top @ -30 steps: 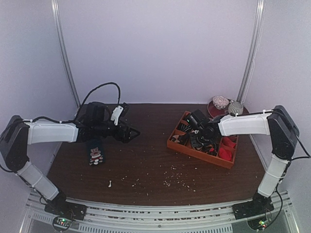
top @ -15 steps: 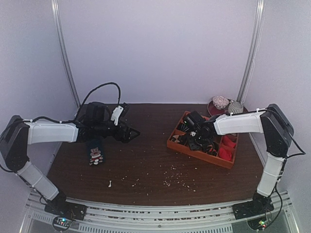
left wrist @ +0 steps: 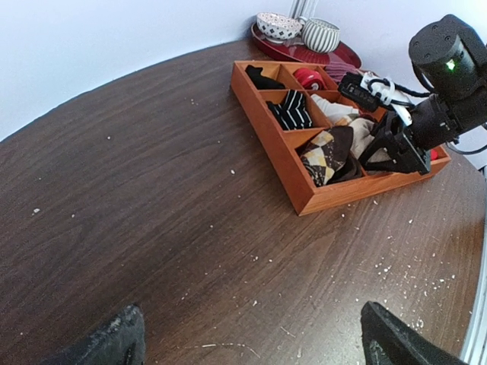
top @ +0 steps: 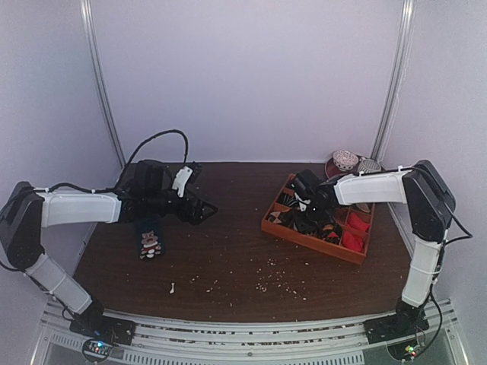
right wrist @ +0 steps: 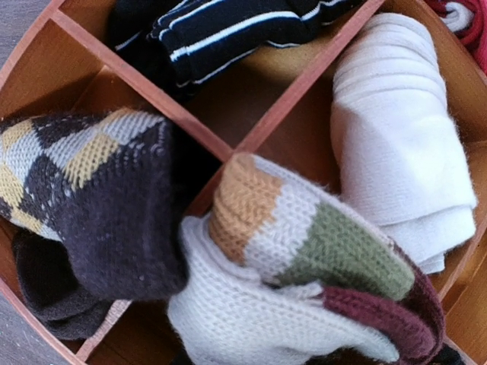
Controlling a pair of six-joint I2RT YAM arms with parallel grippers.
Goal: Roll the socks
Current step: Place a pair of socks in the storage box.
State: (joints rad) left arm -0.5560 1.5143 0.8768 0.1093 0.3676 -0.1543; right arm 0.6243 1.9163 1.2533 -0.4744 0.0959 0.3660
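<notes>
**Right arm shifts across the sock tray**

In the space of a second the right arm (top: 380,186) has swung leftward and toward the back wall. Its tool (top: 306,199) has shifted only a little to the left over the tray, with the socks (right wrist: 304,251) close under its wrist camera. The elbow (top: 428,188) has drawn in from the counter's right edge, so the lower link now stands more nearly upright above its base. The forearm, which earlier lay low over the red bundles, now sits higher and further back, uncovering more of the tray's right-hand compartments.
</notes>
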